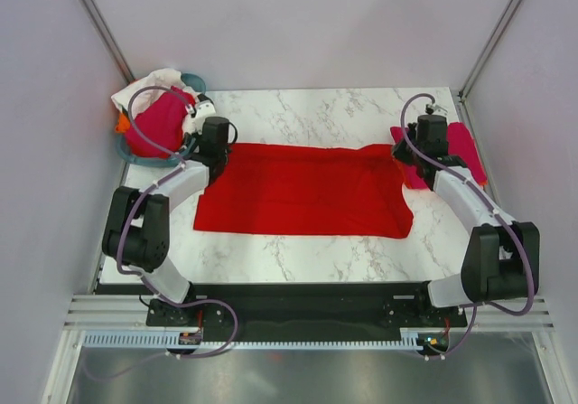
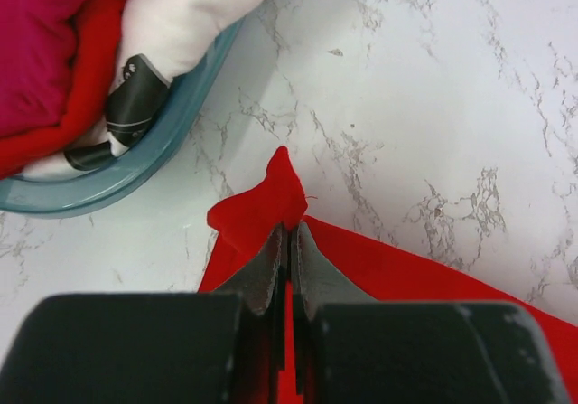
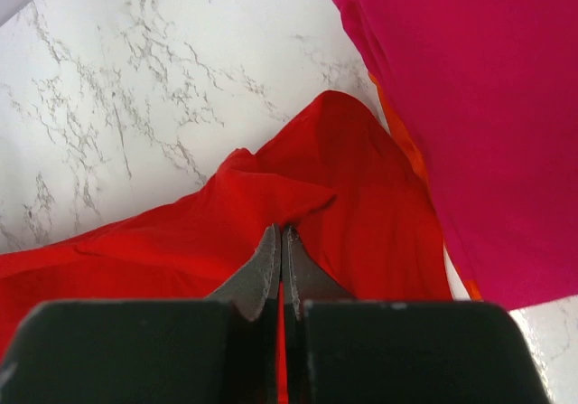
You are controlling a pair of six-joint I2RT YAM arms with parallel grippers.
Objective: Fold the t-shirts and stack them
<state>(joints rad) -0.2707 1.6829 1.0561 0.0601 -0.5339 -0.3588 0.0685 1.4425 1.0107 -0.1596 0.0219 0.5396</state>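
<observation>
A bright red t-shirt (image 1: 302, 190) lies spread across the middle of the marble table. My left gripper (image 2: 289, 230) is shut on its far left corner (image 2: 271, 196), close to the teal tub. At the far right corner, my right gripper (image 3: 281, 232) is shut on a bunched fold of the same red t-shirt (image 3: 298, 196). A folded magenta-pink t-shirt (image 3: 479, 106) lies on an orange one (image 3: 411, 151) just right of that corner. In the tub sit more t-shirts: magenta (image 1: 158, 124), white (image 1: 144, 88) and a bit of orange.
The teal plastic oval tub (image 2: 135, 164) stands at the table's far left corner, its rim a short way from my left fingers. Grey walls close in the table on the left, back and right. Bare marble (image 1: 307, 110) shows beyond the red shirt.
</observation>
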